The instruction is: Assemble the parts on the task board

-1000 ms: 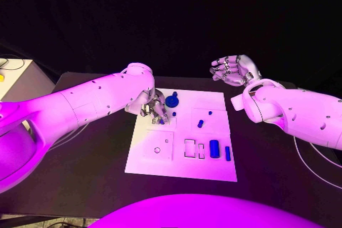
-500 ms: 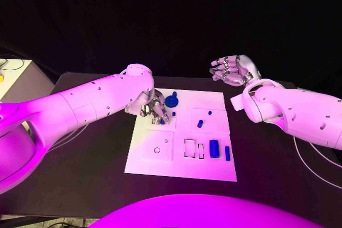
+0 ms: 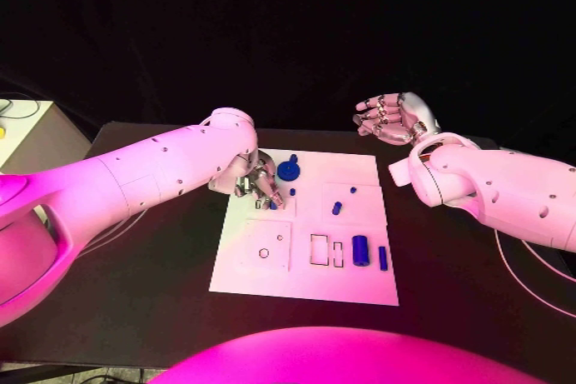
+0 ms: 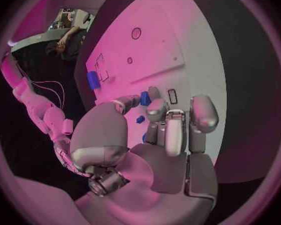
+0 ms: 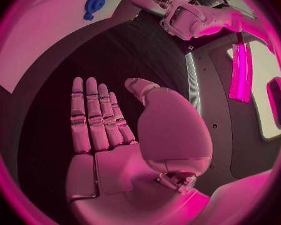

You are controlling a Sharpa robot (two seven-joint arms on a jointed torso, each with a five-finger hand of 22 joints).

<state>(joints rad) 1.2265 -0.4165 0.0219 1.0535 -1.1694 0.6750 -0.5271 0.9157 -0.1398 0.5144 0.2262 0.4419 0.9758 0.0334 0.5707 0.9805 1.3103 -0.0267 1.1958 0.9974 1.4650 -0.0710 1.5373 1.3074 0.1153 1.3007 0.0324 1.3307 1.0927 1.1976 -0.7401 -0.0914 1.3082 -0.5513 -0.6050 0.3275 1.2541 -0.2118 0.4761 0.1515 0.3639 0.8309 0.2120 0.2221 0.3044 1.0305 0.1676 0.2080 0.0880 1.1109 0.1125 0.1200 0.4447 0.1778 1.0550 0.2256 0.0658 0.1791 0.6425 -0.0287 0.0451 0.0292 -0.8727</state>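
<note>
My left hand (image 3: 255,182) is above the far-left corner of the white rectangular task board (image 3: 300,276), fingers curled around a small blue part (image 3: 272,205); can't tell if it's gripped. Right hand (image 3: 386,116) hovers past the far edge, flat open, empty. Large blue cylinder (image 3: 360,250) lies lengthwise front-to-back, near-right.

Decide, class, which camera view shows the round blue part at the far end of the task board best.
The head view: the round blue part sits whole on the task board, just beyond the left hand. The right wrist view catches it small at the circle's rim. In the left wrist view I cannot pick it out.
</note>
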